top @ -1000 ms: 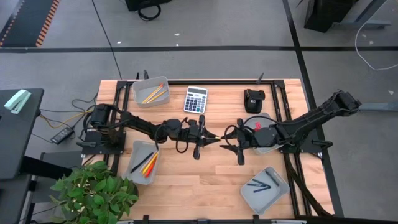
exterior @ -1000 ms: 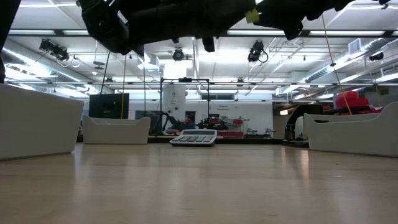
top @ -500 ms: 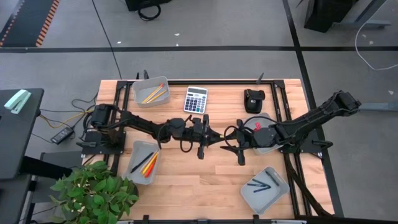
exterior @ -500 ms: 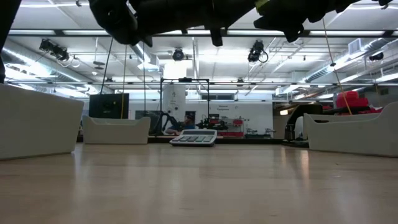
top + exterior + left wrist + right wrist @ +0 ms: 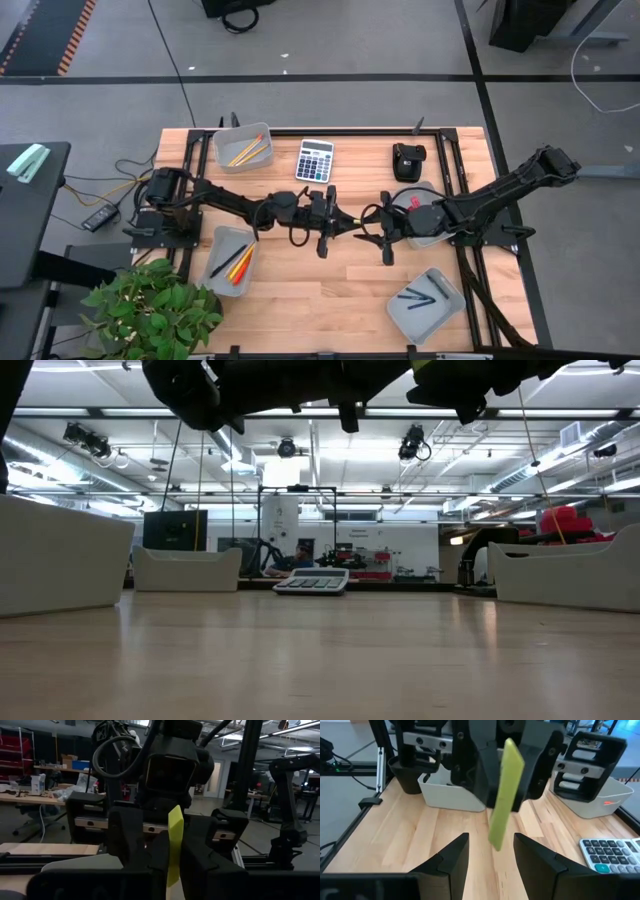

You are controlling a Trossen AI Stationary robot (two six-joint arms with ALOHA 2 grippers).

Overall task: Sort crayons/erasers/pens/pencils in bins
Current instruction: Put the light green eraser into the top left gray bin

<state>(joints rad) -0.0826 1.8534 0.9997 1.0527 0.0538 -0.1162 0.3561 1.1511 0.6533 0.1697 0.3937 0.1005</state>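
Over the middle of the table (image 5: 300,290) the two arms meet nose to nose. The left end effector (image 5: 345,222) is clamped on a flat yellow eraser (image 5: 505,793) — it stands upright between the fingers, lifted clear of the wood. The right end effector (image 5: 368,228) faces it just beside, fingers (image 5: 446,861) spread apart with the eraser's end between them. Around the table sit the bins (image 5: 242,147), and a calculator (image 5: 314,159) lies near the far edge.
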